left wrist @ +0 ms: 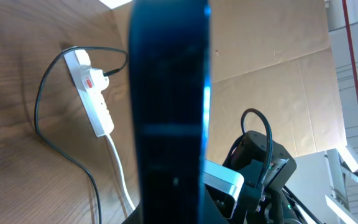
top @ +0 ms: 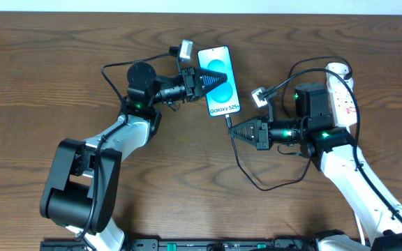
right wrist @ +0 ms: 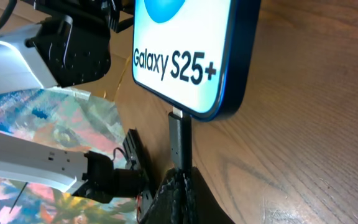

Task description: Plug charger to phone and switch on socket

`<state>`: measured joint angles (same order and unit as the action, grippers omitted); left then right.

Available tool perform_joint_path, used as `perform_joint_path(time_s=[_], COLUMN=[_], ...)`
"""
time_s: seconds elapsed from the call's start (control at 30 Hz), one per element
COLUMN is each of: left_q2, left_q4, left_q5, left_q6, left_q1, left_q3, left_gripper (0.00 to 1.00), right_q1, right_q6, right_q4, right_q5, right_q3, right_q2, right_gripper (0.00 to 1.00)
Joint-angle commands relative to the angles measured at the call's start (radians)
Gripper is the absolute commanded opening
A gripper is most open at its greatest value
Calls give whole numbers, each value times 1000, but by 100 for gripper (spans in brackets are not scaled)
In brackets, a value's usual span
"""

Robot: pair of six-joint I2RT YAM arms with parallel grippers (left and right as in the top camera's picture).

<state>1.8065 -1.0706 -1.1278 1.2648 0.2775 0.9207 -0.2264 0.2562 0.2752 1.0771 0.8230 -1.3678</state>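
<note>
The phone (top: 218, 84) shows a light blue screen reading "Galaxy S25+". My left gripper (top: 222, 78) is shut on the phone from its left side. In the left wrist view the phone (left wrist: 169, 112) is a dark edge-on slab that hides the fingers. My right gripper (top: 232, 130) is shut on the connector tip of the charger (top: 229, 120), just below the phone's bottom edge. In the right wrist view the connector (right wrist: 180, 134) meets the port in the phone (right wrist: 188, 59), with my closed fingers (right wrist: 180, 180) right below it. The socket (top: 342, 90) lies at the right, partly hidden by my right arm.
The charger's thin black cable (top: 257, 183) loops over the table below my right gripper and runs up toward the socket. In the left wrist view the socket (left wrist: 92, 87) shows a red switch, a white plug (left wrist: 107, 73) in it, and a white cord (left wrist: 120, 174).
</note>
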Motion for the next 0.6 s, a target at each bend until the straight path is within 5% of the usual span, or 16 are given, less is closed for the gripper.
perform_joint_path(time_s=[0.0, 0.57], left_q2=[-15, -14], left_q4=[-11, -8], left_q5=[-24, 22], left_q6=[4, -14], left_q1=[1, 1], left_q3=[26, 26], left_gripper=[8, 7], right_q1=[10, 10], right_q6=[21, 29], right_q4=[-6, -2], right_q5=[6, 33], right_q3=[-2, -2], right_q2=[5, 5], right_gripper=[1, 1])
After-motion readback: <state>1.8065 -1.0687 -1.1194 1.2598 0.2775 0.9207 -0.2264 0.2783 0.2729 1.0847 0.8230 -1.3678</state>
